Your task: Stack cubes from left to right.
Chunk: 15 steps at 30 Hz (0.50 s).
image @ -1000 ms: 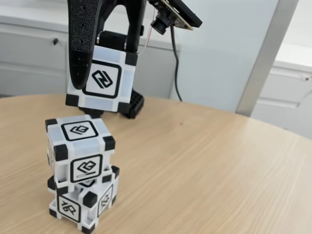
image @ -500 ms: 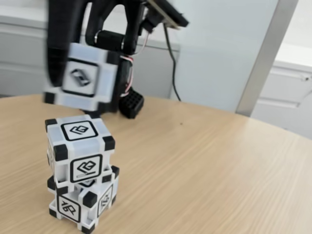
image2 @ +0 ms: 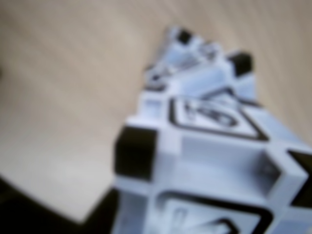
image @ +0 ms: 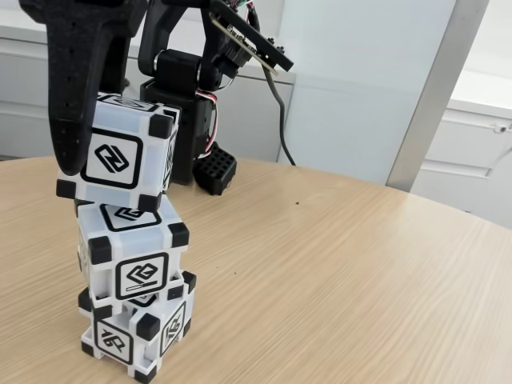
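Note:
Two white cubes with black corners form a stack at the left of the fixed view, the upper cube (image: pixel 132 250) sitting askew on the lower cube (image: pixel 134 332). My gripper (image: pixel 108 156) is shut on a third cube (image: pixel 118 154), its black front finger (image: pixel 78 96) covering that cube's left side. The held cube rests on or just above the upper cube's top, shifted a little left; I cannot tell whether they touch. The blurred wrist view has the held cube (image2: pixel 204 161) close up, with the stack (image2: pixel 204 53) beyond it.
The round wooden table (image: pixel 336 272) stretches to the right of the stack. The arm's base (image: pixel 188 120) and a black block (image: pixel 216 168) stand behind the stack, with a cable (image: pixel 282 120) hanging there. White cabinets and a grey pillar (image: pixel 432 88) lie beyond the table edge.
My gripper has carried the third cube left and down, from above and behind the stack to right over its top cube. The stack has not moved.

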Motion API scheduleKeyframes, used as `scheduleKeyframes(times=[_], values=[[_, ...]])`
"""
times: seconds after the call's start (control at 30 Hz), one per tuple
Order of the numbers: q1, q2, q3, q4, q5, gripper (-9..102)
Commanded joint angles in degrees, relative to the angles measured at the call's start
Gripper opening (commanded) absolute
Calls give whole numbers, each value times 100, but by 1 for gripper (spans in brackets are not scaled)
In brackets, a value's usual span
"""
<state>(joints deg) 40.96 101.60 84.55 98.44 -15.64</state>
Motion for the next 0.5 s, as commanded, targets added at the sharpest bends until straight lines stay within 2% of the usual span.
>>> scheduleKeyframes(times=[0.0,0.47], values=[[44,97,-141,26,141,17],[-563,53,-149,26,475,17]])
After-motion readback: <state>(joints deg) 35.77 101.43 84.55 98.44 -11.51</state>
